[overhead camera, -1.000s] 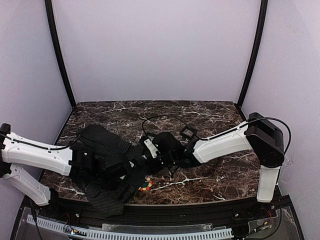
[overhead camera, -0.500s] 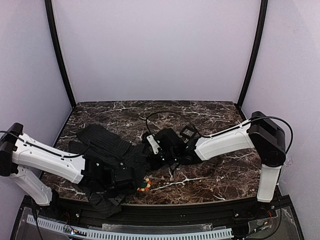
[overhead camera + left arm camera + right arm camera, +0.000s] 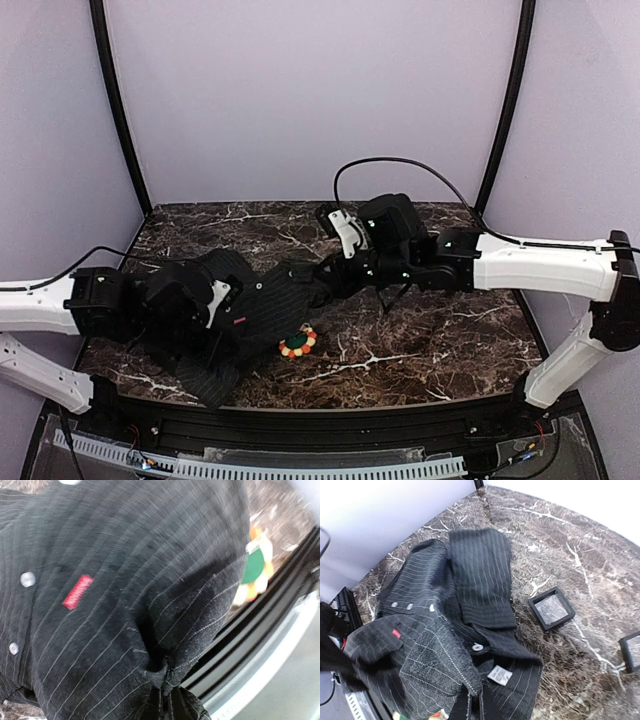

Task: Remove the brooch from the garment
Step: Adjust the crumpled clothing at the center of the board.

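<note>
Left claw (image 3: 218,322), lower left of the top view: clamped on cloth, judging by its wrist cam, where the fabric puckers to a pinch at bottom ctr; the fingers themselves are hidden. The large black pinstriped cloth garment (image 3: 270,303) runs from it up toward frame ctr, w/ pale buttons (image 3: 28,579) and a small red tag (image 3: 77,591) showing.

The small round orange-and-cream flower brooch (image 3: 297,343) is by the lifted cloth just below ctr, at the garment's lower edge. Left wrist cam shows its green side half tucked behind a fold. Can't tell if the pin is free or caught.

Right claw (image 3: 330,282), just right of ctr, grips the garment's upper end, cloth hanging from it.

Step, prob.: lifting and spreading the garment with the brooch still on it. Next: take the brooch off the garment.

In the way: the fold over it, and the black front rail (image 3: 350,420) nearby. Two small black square boxes (image 3: 551,609), right side of the right wrist view, sit well apart.
</note>
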`<state>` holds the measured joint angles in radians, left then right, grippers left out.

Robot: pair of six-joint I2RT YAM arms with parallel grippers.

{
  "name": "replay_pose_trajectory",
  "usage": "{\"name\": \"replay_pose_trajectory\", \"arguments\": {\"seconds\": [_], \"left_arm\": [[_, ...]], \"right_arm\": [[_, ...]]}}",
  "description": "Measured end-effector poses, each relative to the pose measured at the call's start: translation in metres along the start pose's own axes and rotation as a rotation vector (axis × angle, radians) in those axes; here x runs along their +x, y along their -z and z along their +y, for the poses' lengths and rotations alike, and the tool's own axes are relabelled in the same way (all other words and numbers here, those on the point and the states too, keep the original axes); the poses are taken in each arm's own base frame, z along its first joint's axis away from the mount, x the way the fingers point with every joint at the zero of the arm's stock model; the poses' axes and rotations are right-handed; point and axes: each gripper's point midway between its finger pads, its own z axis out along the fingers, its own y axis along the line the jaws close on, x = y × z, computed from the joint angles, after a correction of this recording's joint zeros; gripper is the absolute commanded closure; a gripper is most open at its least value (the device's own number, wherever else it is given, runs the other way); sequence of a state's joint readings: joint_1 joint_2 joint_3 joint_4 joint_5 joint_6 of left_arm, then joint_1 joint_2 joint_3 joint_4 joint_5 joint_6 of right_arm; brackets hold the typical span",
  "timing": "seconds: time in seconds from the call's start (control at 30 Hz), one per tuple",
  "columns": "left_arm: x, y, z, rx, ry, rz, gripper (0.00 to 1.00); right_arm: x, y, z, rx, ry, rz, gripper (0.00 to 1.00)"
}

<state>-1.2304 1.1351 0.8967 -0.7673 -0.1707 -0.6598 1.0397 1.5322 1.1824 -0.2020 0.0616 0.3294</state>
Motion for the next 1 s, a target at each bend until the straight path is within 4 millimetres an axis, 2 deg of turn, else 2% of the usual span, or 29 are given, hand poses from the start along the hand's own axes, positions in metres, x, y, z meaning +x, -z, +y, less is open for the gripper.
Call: {"name": "replay_pose_trajectory", "arguments": {"seconds": [0.07, 0.17, 0.23, 0.3, 0.43, 0.6, 0.67, 0.77, 0.9, 1.0], "left_arm": [[-0.017, 0.02, 0.0, 0.092, 0.055, -0.067, 0.99], [-0.032, 0.041, 0.002, 0.22, 0.118, -0.139, 0.99], [-0.033, 0.042, 0.002, 0.267, 0.137, -0.138, 0.99], [-0.03, 0.033, 0.001, 0.288, 0.139, -0.101, 0.99], [-0.023, 0.01, 0.013, 0.274, 0.175, -0.02, 0.99], [-0.021, -0.01, 0.053, 0.22, 0.295, -0.004, 0.99], [-0.018, -0.019, 0.068, 0.195, 0.335, 0.012, 0.99], [-0.006, -0.036, 0.091, 0.143, 0.391, 0.053, 0.99], [0.002, -0.046, 0.108, 0.086, 0.411, 0.078, 0.99], [0.002, -0.051, 0.112, 0.067, 0.396, 0.08, 0.99]], "right_arm": [[-0.007, 0.019, 0.002, -0.007, 0.007, -0.002, 1.0], [-0.012, 0.042, 0.011, -0.056, 0.014, 0.014, 1.0], [-0.014, 0.047, 0.019, -0.097, 0.013, 0.018, 1.0], [-0.012, 0.044, 0.025, -0.127, 0.003, 0.031, 1.0], [0.004, 0.009, 0.03, -0.144, -0.049, 0.089, 1.0], [0.029, -0.052, 0.029, -0.116, -0.108, 0.172, 1.0], [0.034, -0.065, 0.027, -0.105, -0.12, 0.187, 0.89], [0.03, -0.068, 0.027, -0.098, -0.136, 0.176, 0.63], [0.015, -0.057, 0.026, -0.093, -0.129, 0.11, 0.36], [0.015, -0.038, 0.023, -0.1, -0.111, 0.067, 0.24]]}}
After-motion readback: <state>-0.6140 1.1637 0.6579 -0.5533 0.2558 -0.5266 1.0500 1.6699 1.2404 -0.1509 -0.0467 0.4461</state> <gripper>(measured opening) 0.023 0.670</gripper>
